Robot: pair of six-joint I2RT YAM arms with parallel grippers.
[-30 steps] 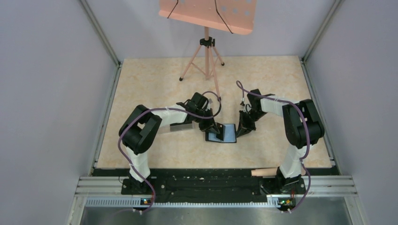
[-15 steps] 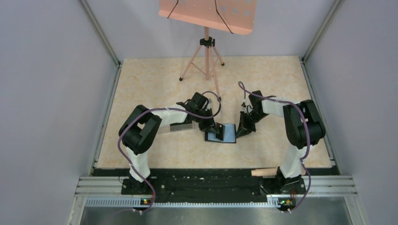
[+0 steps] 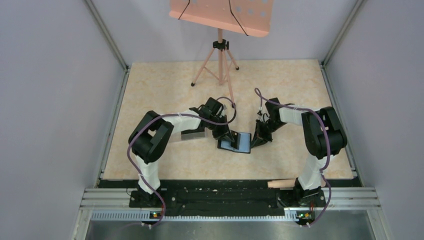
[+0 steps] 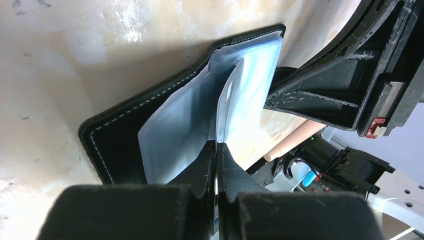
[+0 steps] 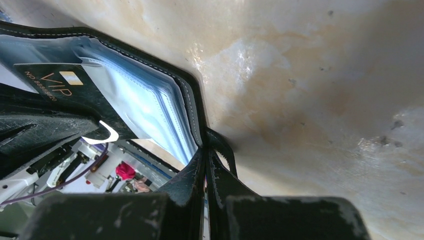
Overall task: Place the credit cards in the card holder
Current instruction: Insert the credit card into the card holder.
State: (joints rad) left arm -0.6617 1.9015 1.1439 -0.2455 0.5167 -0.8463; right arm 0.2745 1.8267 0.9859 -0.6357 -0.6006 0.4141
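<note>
The card holder (image 3: 235, 143) lies open mid-table, black outside with bluish-grey pockets; it also shows in the left wrist view (image 4: 117, 132) and the right wrist view (image 5: 150, 102). My left gripper (image 3: 230, 135) is shut at its left side, its tips (image 4: 216, 144) pinched on a thin sheet among the raised pockets. The right wrist view shows a black credit card (image 5: 52, 82) marked VIP in those fingers, against a bluish pocket. My right gripper (image 3: 256, 140) is shut (image 5: 205, 150) on the holder's right edge by the snap tab. Other cards are hidden.
A clear rectangular box (image 3: 193, 134) lies under my left forearm. A pink tripod stand (image 3: 219, 60) with a pink board stands at the back. A wooden dowel (image 3: 282, 183) lies at the near edge by the right arm's base.
The card holder and my left gripper have barely moved. Both grippers stay shut as before.
</note>
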